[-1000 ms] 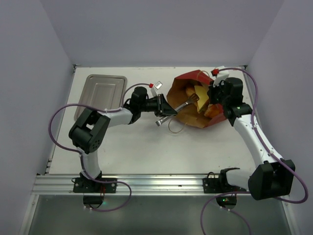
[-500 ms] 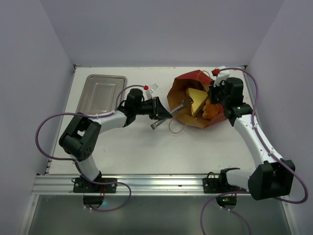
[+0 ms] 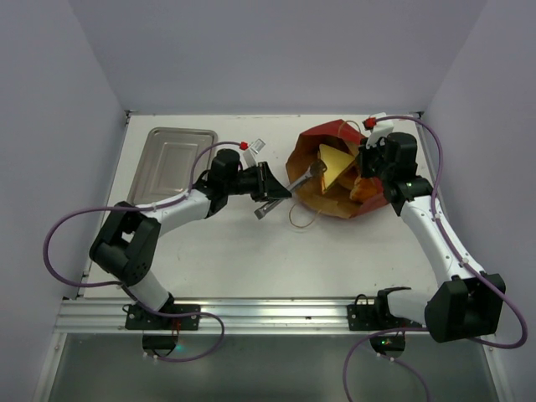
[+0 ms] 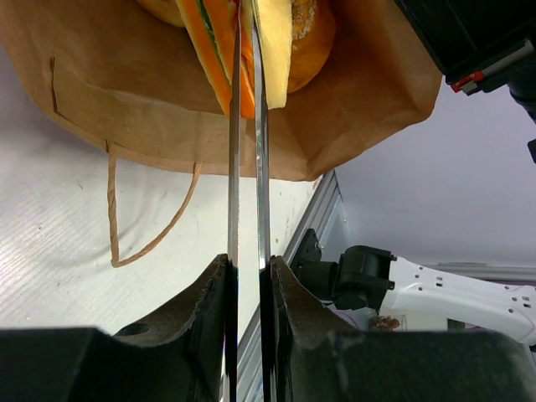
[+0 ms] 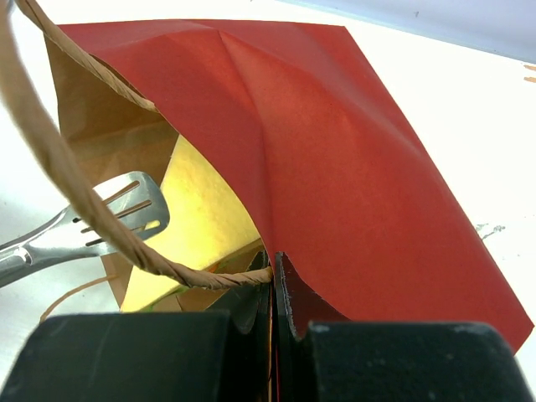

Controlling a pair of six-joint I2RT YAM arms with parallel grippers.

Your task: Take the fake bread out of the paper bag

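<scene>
The paper bag [image 3: 322, 134], red outside and brown inside, lies on its side with its mouth toward the left arm. My left gripper [image 3: 276, 194] is shut on a pair of steel tongs [image 3: 293, 182]. The tongs' tips pinch the fake bread [image 3: 335, 161], a yellow sandwich wedge in the bag's mouth. In the left wrist view the tongs [image 4: 247, 167] run from my left gripper [image 4: 249, 264] up to the wedge [image 4: 272, 50]. My right gripper [image 5: 275, 260] is shut on the bag's red rim [image 5: 335, 151], where the string handle [image 5: 84, 209] is attached.
A shallow steel tray [image 3: 172, 159] lies at the back left. A round orange bun [image 4: 314, 42] sits deeper in the bag, behind the wedge. A loose string handle [image 3: 300, 219] trails on the table in front of the bag. Grey walls close in the sides and back.
My left gripper has drawn back to the left with the tongs. The yellow wedge has turned a little and moved nearer the bag's mouth. The right gripper has stayed put.
</scene>
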